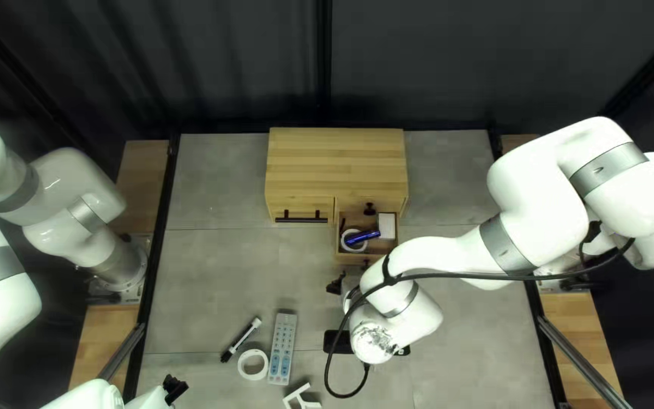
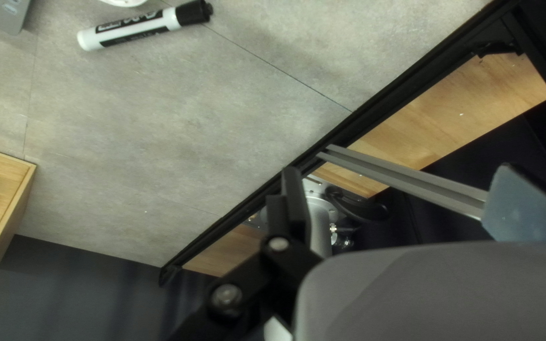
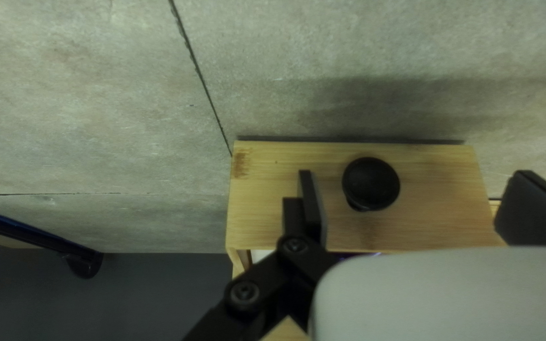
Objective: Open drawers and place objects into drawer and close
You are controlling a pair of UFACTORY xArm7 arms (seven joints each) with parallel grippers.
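At the cabinet's (image 1: pixel 336 163) lower right, a drawer (image 1: pixel 339 246) stands open, holding a blue marker (image 1: pixel 362 237), a white ring (image 1: pixel 348 244) and a white block (image 1: pixel 387 226). My right gripper (image 1: pixel 334 285) is just in front of it in the top left view. In the right wrist view, the drawer's black knob (image 3: pixel 371 183) lies between the spread fingers of my right gripper (image 3: pixel 415 202), touching neither. My left gripper (image 1: pixel 175 388), low at the left of the top left view, is open and empty; in its wrist view, the left gripper (image 2: pixel 406 199) is over the table's side edge.
On the table lie a black-and-white marker (image 1: pixel 241 339), a white tape ring (image 1: pixel 253 364), a grey remote (image 1: pixel 282 348) and a white bracket (image 1: pixel 301 397). A black object (image 1: pixel 333 342) is partly under my right arm. The cabinet's left drawer has a black bar handle (image 1: pixel 302 220).
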